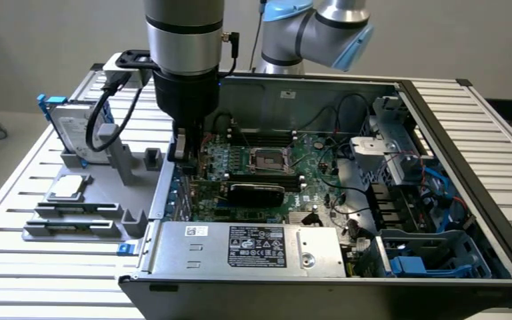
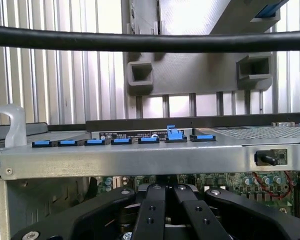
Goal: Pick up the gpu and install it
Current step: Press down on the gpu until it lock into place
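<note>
**A:** Where is the gpu [image 1: 256, 193], the thin card with a green circuit board and a black cooler face?

**B:** Inside the open black computer case [image 1: 469, 193]. It lies across the green motherboard [image 1: 319, 150], just beside the processor socket, and it looks seated in its slot. Judging by that, the carrying part of the job seems done.

**A:** And the black two-finger gripper [image 1: 182, 157]?

**B:** It hangs at the case's rear wall, on the exterior view's left. That puts it near the card's bracket end but apart from the cooler face. In the wrist view the gripper [image 2: 165, 192] has its fingers [image 2: 151, 210] clenched together, and I can see nothing between them.

**A:** Why there?

**B:** Probably for the row of small blue plastic retention clips [image 2: 122, 141] along the case's silver metal rim [image 2: 140, 160]. One raised blue clip [image 2: 174, 133] stands above its neighbours. Closed fingers would make a firm tip for pressing — that's my guess, not something I can see.

**A:** And outside the case?

**B:** A grey plastic parts holder [image 1: 105, 175] sits on the slatted aluminium worktop [image 1: 25, 267]. It props the silver hard drive in its blue frame [image 1: 69, 130] upright and holds the narrow black memory sticks [image 1: 74, 208] flat — all well apart from the gripper.
</note>
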Tool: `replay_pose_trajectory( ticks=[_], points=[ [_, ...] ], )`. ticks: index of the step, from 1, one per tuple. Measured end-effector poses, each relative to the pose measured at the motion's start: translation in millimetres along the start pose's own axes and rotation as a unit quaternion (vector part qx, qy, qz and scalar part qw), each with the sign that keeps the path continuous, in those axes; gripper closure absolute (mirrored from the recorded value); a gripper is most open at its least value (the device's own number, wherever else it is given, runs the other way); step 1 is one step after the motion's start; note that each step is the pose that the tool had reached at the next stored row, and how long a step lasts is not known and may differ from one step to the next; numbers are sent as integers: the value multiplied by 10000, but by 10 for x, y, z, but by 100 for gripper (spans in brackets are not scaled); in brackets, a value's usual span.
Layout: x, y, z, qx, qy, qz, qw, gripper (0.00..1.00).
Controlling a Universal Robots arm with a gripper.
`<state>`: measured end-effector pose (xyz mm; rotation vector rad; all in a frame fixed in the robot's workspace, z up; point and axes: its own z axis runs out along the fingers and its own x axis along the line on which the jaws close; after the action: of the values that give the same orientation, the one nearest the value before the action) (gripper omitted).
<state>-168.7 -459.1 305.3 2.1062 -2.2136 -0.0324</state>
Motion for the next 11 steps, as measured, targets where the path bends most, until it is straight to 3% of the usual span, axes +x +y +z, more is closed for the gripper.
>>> replay_pose_trajectory(
  ticks=[11],
  points=[
    [-43, 2, -1, -7, -97, 58, 9999, 89]
  ],
)
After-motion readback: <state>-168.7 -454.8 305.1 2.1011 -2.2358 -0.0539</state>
